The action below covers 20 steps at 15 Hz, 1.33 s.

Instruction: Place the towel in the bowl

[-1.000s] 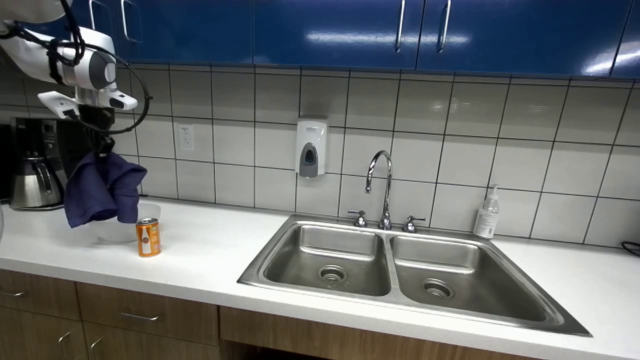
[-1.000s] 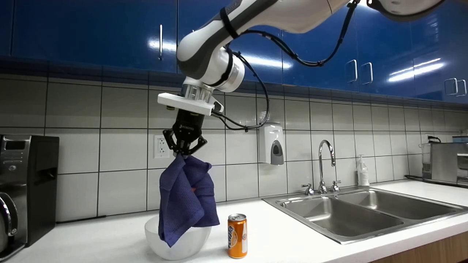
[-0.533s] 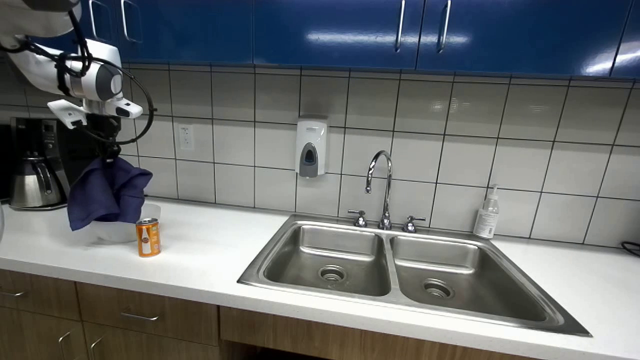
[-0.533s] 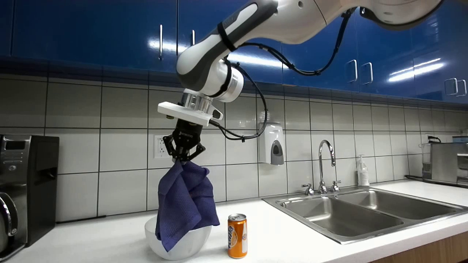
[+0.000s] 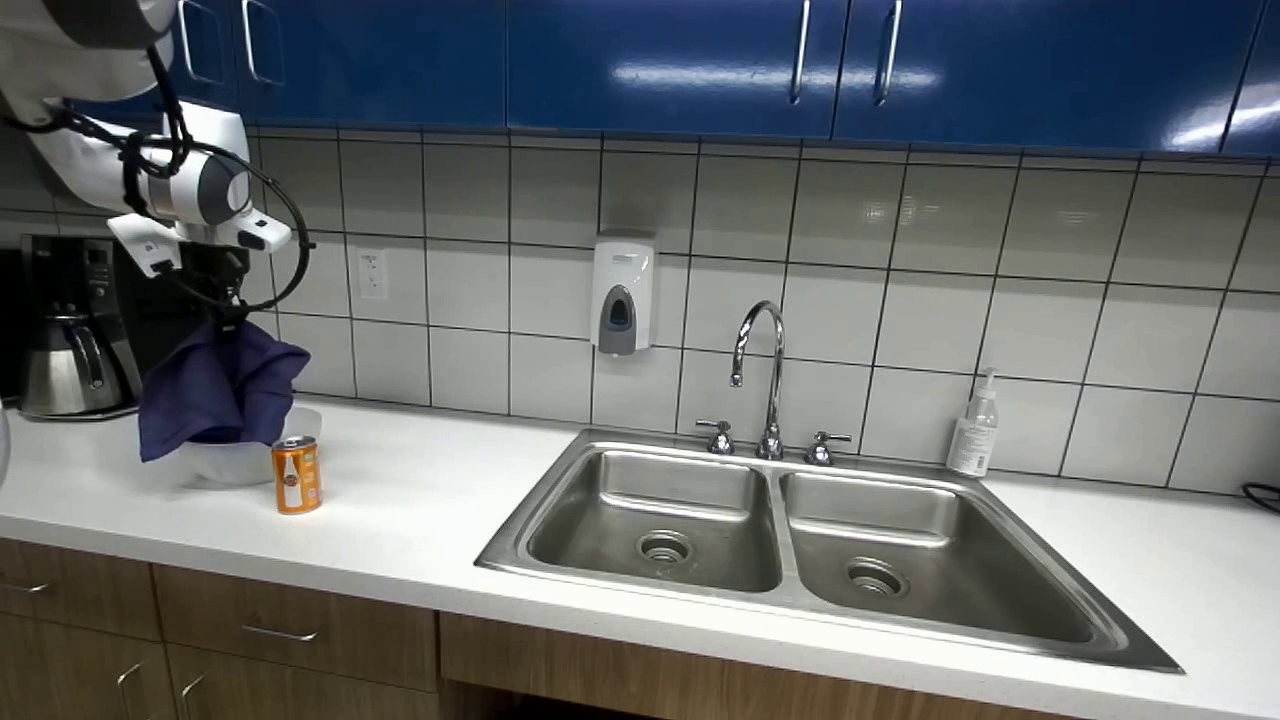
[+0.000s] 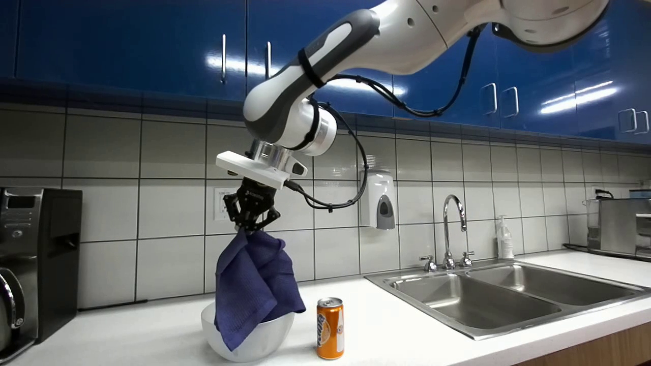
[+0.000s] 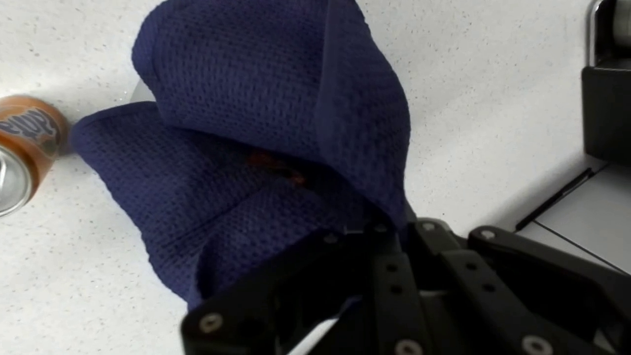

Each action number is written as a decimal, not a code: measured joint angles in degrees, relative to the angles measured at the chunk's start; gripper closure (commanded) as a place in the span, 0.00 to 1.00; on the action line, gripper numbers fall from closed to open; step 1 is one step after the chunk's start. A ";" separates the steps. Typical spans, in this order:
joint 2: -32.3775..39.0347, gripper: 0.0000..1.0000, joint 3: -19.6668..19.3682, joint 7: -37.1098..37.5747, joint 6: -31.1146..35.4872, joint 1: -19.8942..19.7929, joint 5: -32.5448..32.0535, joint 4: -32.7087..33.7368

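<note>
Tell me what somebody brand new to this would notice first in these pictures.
Most likely the purple-blue towel, pinched at its top by the gripper and hanging over the whitish bowl. Next would probably be the bright orange can, standing upright on the counter beside the bowl. The glossy blue cabinets along the top of both exterior views would likely catch the eye too.

This is a kitchen: a sink [image 5: 785, 540] with a tap [image 5: 773, 400] in the counter [image 5: 420, 510], tiled wall [image 5: 555, 290] behind, cupboards [image 5: 660, 60] above, drawers [image 5: 290, 600] below, a coffee maker [image 5: 72, 370] on top. A silver machine [image 6: 618, 226], cut off at the edge, may be another.
</note>
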 measured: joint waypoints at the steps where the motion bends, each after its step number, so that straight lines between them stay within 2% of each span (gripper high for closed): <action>1: 0.29 0.99 -0.14 0.02 0.57 0.17 0.03 0.00; 20: 5.53 0.99 -2.77 1.68 4.25 2.04 0.26 -0.04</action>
